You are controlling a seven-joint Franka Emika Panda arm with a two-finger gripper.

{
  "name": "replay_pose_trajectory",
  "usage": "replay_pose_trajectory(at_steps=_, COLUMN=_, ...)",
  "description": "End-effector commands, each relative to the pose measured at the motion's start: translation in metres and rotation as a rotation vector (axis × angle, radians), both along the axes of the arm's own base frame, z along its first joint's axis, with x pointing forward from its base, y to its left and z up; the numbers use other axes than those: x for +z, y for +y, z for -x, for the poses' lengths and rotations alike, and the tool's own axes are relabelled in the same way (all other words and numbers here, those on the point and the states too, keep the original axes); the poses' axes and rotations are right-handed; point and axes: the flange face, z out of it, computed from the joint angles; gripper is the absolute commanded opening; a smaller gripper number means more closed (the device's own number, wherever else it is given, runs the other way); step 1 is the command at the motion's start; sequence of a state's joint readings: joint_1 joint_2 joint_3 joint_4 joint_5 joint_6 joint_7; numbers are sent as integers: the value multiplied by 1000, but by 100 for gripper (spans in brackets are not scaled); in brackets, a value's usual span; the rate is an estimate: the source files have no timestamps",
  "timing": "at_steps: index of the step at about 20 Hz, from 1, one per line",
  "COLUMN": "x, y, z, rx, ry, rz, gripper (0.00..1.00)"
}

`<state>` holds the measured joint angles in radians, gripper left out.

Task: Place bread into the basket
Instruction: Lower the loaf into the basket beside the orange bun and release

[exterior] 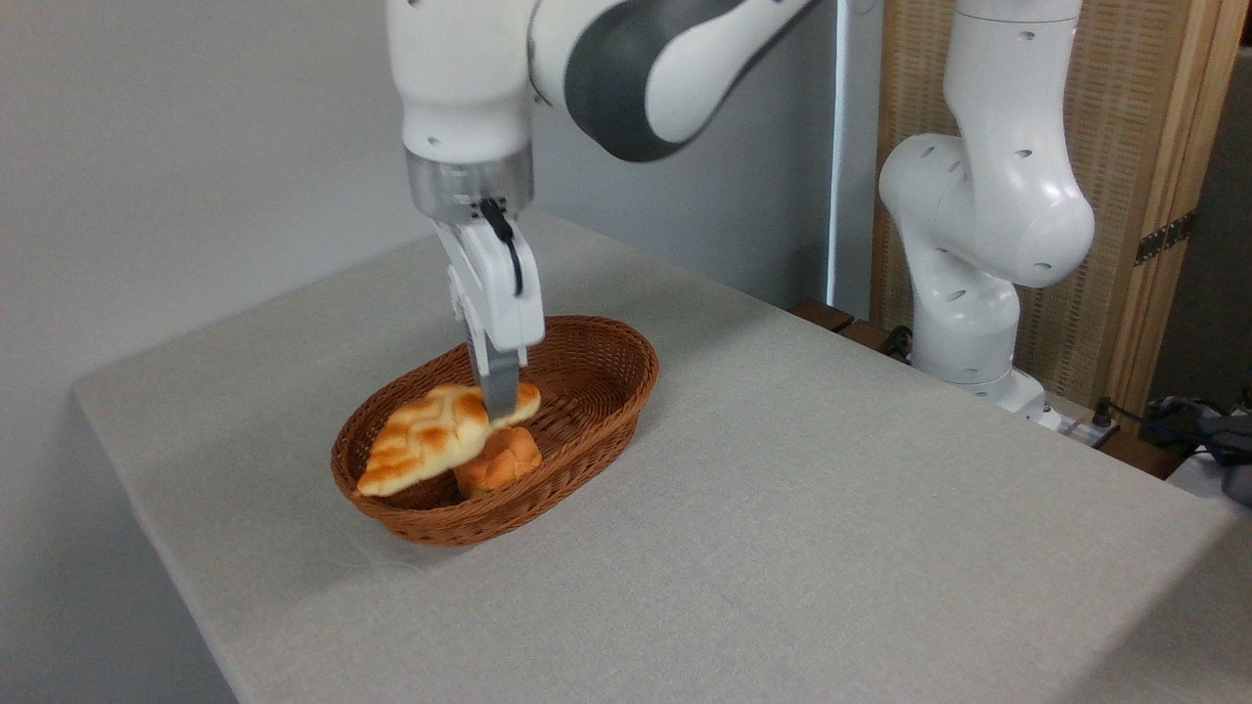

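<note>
The gripper (501, 399) pinched the long loaf (440, 434) over the basket (606, 391). The jaws were squeezed on it (near its narrow end). The round bun (501, 460) sat underneath.

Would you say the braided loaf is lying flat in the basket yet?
No: the braided loaf lies tilted, propped on the round bun, its tip over the basket rim.

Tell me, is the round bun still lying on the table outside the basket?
No, the round bun sits inside the basket, partly under the braided loaf that the gripper is at.
</note>
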<state>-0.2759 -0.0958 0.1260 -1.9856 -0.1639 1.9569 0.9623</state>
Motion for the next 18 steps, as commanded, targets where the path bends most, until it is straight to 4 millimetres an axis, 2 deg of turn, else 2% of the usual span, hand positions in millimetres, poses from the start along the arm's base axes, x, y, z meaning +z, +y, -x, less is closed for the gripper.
replay_pose_trajectory(at_steps=1, x=11, y=-37, z=18, rx=-15, ry=43, rz=1, gripper=26)
replay_pose_trajectory(at_steps=2, x=9, y=-44, z=22, rx=-33, ry=64, rz=-8, gripper=35)
replay_pose_trajectory(at_steps=3, x=7, y=-46, z=25, rx=-41, ry=80, rz=-13, gripper=70)
replay_pose_trajectory(at_steps=4, x=6, y=-47, z=25, rx=-44, ry=86, rz=-15, gripper=91)
replay_pose_trajectory(at_steps=5, x=5, y=-47, z=26, rx=-50, ry=94, rz=-20, gripper=100)
replay_pose_trajectory(at_steps=11, x=-5, y=-54, z=33, rx=-103, ry=143, rz=-95, gripper=100)
replay_pose_trajectory(at_steps=18, x=-8, y=-59, z=35, rx=-117, ry=145, rz=-117, gripper=100)
